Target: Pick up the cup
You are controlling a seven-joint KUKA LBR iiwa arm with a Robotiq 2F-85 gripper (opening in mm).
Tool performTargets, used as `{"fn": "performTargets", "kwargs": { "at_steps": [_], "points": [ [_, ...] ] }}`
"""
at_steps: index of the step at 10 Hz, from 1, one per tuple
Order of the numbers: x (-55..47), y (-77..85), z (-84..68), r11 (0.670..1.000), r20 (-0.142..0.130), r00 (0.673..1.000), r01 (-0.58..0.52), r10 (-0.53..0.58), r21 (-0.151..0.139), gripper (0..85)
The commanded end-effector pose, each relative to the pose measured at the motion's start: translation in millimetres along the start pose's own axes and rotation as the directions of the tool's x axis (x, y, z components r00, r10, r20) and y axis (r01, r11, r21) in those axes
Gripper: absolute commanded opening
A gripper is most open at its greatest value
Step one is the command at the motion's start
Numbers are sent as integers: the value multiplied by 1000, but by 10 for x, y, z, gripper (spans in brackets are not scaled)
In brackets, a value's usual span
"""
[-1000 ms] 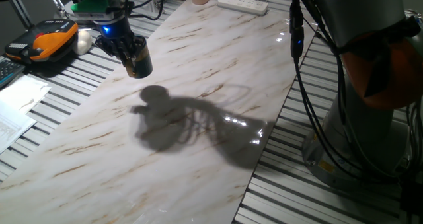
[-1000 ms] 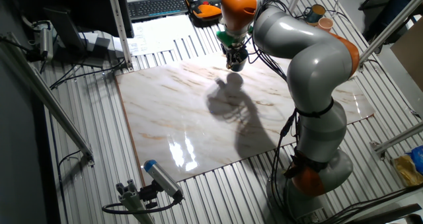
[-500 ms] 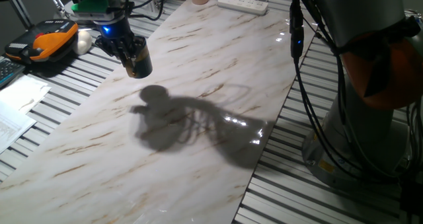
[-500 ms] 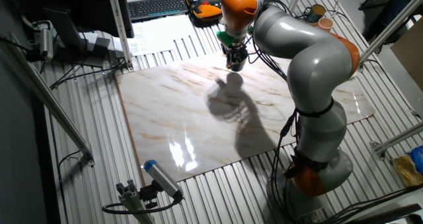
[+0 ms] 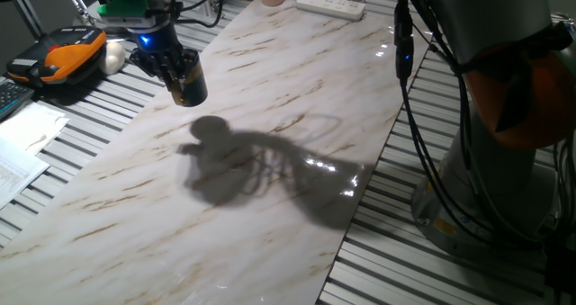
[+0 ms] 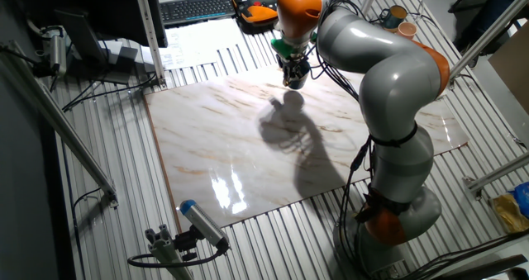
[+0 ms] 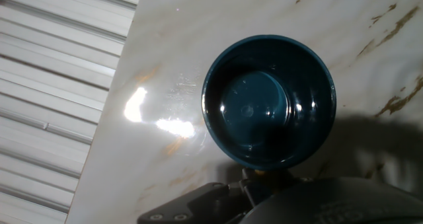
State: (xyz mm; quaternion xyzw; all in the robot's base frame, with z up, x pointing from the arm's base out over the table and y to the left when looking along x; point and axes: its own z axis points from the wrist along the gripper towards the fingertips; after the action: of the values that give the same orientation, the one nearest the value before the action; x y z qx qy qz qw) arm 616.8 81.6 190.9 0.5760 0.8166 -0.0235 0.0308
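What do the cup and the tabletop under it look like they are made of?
The cup: probably glazed ceramic, going by its glossy dark teal-blue inside with small sharp highlights, though enamelled metal cannot be ruled out. The tabletop: polished marble or a marble-look laminate; it is pale with brown veins and mirror-like lamp glare.

The cup (image 5: 189,85) is a small dark mug, navy to teal-blue inside, with a gold-yellow band low on its outer wall. It hangs tilted above the marble tabletop, off the surface, its shadow cast on the stone toward 5 o'clock in one fixed view. In the other fixed view the cup (image 6: 293,78) shows only as a small dark shape near the slab's far edge. In the hand view the cup (image 7: 268,102) sits right of centre, its round mouth facing the camera, glossy and empty inside, with a yellowish bit, perhaps its handle, at 6 o'clock.
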Motion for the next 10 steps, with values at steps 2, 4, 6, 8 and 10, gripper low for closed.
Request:
{"fn": "performTargets", "kwargs": {
  "at_steps": [2, 4, 6, 8, 10],
  "points": [
    [4, -1, 1, 1000, -5, 1000, 0, 0, -3, 0],
    [9, -2, 2, 1000, -6, 1000, 2, -2, -3, 0],
    [11, -2, 5, 1000, -7, 1000, 3, -3, -3, 0],
    [17, -3, 8, 1000, -8, 1000, 5, -5, -4, 0],
    [26, -3, 11, 1000, 0, 1000, -1, 1, 8, 0]
  ]
}}
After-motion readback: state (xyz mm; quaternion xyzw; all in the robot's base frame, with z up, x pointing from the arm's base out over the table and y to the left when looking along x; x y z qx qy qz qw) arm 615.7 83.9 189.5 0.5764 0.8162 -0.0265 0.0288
